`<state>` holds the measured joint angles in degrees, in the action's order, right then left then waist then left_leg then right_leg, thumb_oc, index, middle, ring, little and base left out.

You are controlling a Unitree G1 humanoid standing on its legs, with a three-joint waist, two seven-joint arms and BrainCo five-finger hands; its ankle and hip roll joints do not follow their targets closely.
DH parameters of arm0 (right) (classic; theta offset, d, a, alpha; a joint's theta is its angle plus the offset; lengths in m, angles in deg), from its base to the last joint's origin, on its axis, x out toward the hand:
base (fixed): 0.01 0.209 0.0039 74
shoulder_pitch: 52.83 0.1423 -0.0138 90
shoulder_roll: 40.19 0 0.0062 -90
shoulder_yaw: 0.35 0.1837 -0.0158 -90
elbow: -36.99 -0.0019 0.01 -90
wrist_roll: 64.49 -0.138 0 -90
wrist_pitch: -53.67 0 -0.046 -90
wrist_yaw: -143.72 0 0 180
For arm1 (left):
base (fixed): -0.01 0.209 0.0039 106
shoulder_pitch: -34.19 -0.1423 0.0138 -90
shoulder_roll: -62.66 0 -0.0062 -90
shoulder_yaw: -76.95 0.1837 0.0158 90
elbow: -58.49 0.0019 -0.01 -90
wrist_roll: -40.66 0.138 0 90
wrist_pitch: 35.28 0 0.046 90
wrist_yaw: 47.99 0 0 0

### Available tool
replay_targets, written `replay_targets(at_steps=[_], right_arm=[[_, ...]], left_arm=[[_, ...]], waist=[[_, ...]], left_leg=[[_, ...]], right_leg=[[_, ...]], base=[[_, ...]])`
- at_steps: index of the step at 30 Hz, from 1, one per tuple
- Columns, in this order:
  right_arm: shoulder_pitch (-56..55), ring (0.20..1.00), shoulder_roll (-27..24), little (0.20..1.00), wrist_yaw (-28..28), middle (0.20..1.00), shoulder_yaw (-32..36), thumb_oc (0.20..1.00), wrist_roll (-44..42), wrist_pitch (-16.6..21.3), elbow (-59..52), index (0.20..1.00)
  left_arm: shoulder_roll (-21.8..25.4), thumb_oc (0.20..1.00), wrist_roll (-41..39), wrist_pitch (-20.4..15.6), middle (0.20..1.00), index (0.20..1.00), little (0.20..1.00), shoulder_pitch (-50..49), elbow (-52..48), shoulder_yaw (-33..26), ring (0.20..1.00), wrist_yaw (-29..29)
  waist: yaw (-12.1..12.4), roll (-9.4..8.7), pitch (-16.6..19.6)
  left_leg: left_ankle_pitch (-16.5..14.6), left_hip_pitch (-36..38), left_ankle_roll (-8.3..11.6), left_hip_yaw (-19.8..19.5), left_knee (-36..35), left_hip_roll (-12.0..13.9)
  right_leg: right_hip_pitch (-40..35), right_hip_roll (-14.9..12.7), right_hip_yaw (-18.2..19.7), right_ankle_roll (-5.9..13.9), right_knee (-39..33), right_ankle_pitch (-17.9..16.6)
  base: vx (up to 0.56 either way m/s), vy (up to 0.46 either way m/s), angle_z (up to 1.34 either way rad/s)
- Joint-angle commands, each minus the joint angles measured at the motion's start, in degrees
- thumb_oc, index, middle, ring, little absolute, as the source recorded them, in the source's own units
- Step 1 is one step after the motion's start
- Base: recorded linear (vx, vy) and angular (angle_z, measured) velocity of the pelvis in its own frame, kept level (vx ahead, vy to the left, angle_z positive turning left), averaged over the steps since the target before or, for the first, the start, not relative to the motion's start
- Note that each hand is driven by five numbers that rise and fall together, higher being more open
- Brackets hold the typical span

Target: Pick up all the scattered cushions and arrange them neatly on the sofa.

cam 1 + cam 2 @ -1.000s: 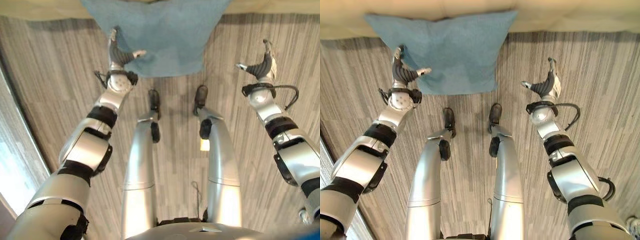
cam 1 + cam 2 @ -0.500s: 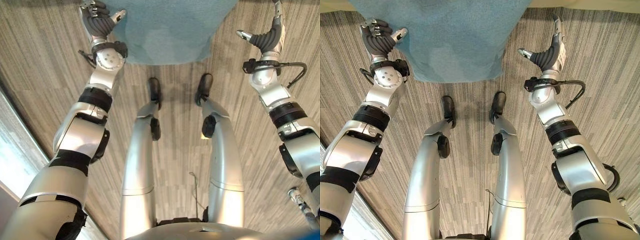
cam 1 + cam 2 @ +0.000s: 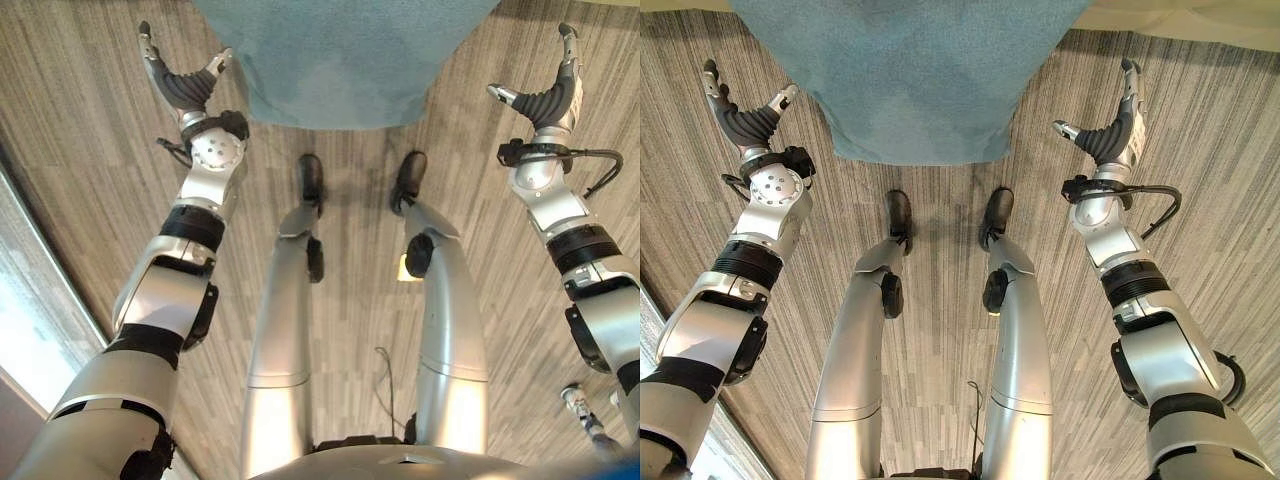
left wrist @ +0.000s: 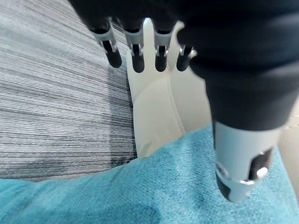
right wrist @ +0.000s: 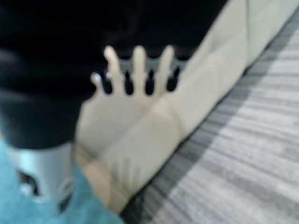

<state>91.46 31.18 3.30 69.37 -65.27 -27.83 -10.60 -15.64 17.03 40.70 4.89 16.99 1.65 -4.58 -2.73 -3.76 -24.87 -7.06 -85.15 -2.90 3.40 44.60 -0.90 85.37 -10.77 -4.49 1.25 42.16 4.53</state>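
A teal cushion (image 3: pixel 910 80) stands on the floor ahead, leaning against the front of the cream sofa (image 3: pixel 1180 20). My left hand (image 3: pixel 185 85) hovers just left of the cushion's near corner, fingers straight and thumb spread, holding nothing. My right hand (image 3: pixel 548 100) is raised to the right of the cushion, a clear gap away, also open. In the left wrist view the hand's fingers (image 4: pixel 135 56) point at the sofa base (image 4: pixel 159 107) with the cushion (image 4: pixel 140 191) below them. The right wrist view shows the sofa front (image 5: pixel 154 130) and a sliver of the cushion (image 5: pixel 88 205).
Grey striped carpet (image 3: pixel 90 180) covers the floor on both sides of the cushion. A pale wall or window strip (image 3: pixel 30 330) runs along the far left.
My left hand, at the cushion's corner before, has drawn off to the left. The right hand has stayed open. The camera has shifted.
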Motion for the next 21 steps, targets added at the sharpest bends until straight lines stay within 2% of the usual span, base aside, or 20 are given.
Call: replay_targets(at_steps=[1,6,13,21], right_arm=[[-3.36,1.000,-0.24,1.000,-0.73,1.000,0.44,1.000,1.84,2.26,-1.75,1.000],[-0.86,1.000,-0.82,1.000,-2.31,1.000,-1.36,1.000,1.51,2.51,-1.45,1.000],[1.75,1.000,-1.84,1.000,-3.84,1.000,-3.27,1.000,0.53,2.99,-2.80,1.000],[6.22,1.000,-1.60,1.000,-5.76,1.000,-6.62,1.000,-2.43,2.44,1.33,1.000]], left_arm=[[-0.23,1.000,-4.63,-4.01,1.000,1.000,1.000,-2.74,-0.38,0.57,1.000,-6.83],[0.65,1.000,-6.51,-3.71,1.000,1.000,1.000,0.80,1.66,2.82,1.000,-10.35],[1.31,1.000,-8.94,-4.31,1.000,1.000,1.000,5.17,2.97,4.23,1.000,-12.31],[-1.30,1.000,-10.22,-5.49,1.000,1.000,1.000,7.80,-0.74,7.14,1.000,-13.82]], waist=[[0.01,0.87,7.43],[-0.41,1.17,8.04],[-1.14,1.02,7.40],[-0.72,1.83,6.94]], left_leg=[[-3.97,-0.05,2.07,-4.61,1.53,-2.91],[-4.39,-1.82,1.71,-4.42,2.62,-2.67],[-5.01,-3.38,1.16,-3.35,3.80,-2.29],[-4.37,-4.70,1.15,-2.92,3.67,-2.74]], right_leg=[[-3.55,-0.44,1.53,5.54,1.98,2.51],[-1.52,-0.64,2.04,5.73,2.55,2.45],[0.70,-0.48,3.02,6.34,3.55,2.15],[3.05,-0.64,3.81,6.27,4.92,2.68]], base=[[0.00,0.000,0.00],[0.02,0.031,-0.01],[0.03,0.055,-0.04],[0.02,-0.002,-0.02]])
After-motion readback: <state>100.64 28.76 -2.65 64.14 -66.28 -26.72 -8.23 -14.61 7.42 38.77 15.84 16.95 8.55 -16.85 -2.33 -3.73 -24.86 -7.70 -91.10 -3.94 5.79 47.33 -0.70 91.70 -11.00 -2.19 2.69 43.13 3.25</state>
